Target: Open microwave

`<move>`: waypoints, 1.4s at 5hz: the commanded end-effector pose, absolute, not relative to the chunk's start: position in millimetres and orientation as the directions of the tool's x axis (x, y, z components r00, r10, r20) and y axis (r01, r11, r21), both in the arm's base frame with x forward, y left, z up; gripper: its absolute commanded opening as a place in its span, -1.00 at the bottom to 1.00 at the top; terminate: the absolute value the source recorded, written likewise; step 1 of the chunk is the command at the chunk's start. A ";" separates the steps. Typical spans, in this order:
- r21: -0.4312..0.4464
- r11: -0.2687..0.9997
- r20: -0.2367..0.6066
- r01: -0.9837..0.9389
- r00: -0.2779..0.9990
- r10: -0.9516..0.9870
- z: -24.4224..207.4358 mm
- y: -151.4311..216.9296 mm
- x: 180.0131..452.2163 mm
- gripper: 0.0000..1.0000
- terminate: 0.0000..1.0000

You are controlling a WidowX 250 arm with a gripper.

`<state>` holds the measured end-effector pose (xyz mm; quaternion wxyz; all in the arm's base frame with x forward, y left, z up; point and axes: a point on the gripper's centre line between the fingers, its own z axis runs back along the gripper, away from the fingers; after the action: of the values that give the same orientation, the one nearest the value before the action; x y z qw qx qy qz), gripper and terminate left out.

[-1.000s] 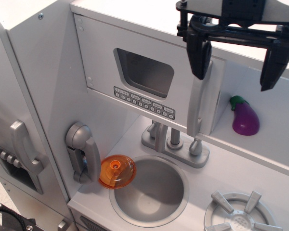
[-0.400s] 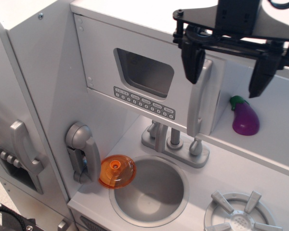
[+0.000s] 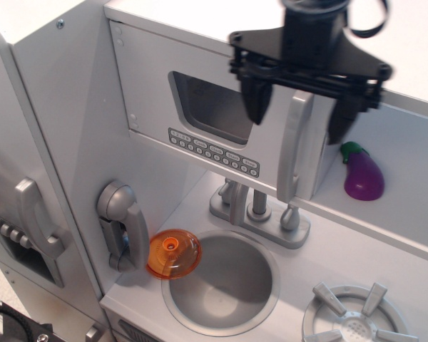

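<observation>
Two jaws wide apart, straddling microwave (image 3: 214,121) handle (image 3: 294,146)

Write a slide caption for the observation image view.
Open gripper straddles the tall grey handle of the closed toy microwave.

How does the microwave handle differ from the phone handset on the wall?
The microwave handle is a tall, nearly straight bar on the door's right edge, with the open gripper straddling it. The phone handset is shorter, curved, lower beside the sink, with the orange lid right next to it. Both are grey.
</observation>
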<state>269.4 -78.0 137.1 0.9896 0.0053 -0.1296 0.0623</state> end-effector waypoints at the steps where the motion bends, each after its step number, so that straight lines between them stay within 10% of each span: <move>1: -0.018 0.989 0.279 -0.144 0.950 0.143 128.5 -55.5 297.7 1.00 -1.00; 2: -0.028 0.991 0.285 -0.131 0.949 0.134 125.0 -57.5 302.1 1.00 -1.00; 3: -0.061 0.995 0.277 -0.075 0.957 0.089 124.2 -62.2 298.4 -1.00 -1.00; 7: -0.107 0.993 0.317 -0.039 0.946 0.072 126.9 -66.3 268.9 -1.00 -1.00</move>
<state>262.6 -64.5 111.1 0.9900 -0.0408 -0.1331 0.0242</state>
